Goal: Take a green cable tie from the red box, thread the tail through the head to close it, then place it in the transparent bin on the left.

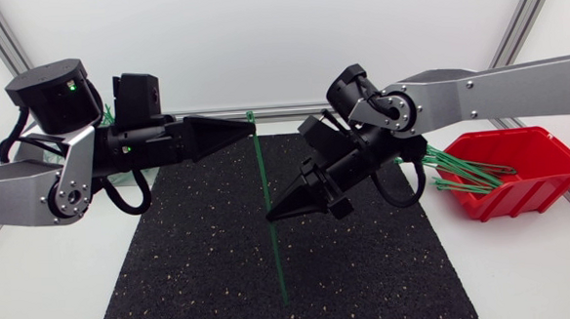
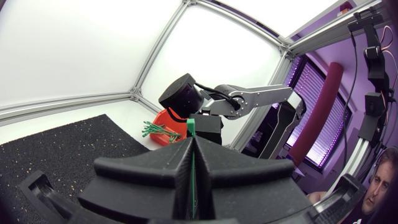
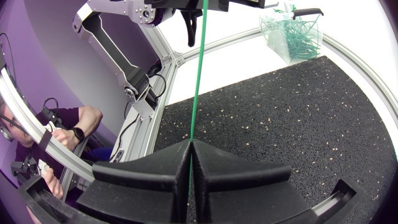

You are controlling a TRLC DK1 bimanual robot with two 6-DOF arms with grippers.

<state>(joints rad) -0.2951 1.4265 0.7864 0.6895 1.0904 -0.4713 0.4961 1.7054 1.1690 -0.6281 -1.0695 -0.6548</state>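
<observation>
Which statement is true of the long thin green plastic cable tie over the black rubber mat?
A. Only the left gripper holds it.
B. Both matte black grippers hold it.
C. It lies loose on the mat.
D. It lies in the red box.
B: the long thin green plastic cable tie runs straight between the shut fingers of the left gripper and those of the right gripper.

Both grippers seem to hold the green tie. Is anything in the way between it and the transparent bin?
Nothing loose shows. The cable tie is pinched in the left gripper and the right gripper. Only the left arm stands between the tie and the transparent bin.
</observation>
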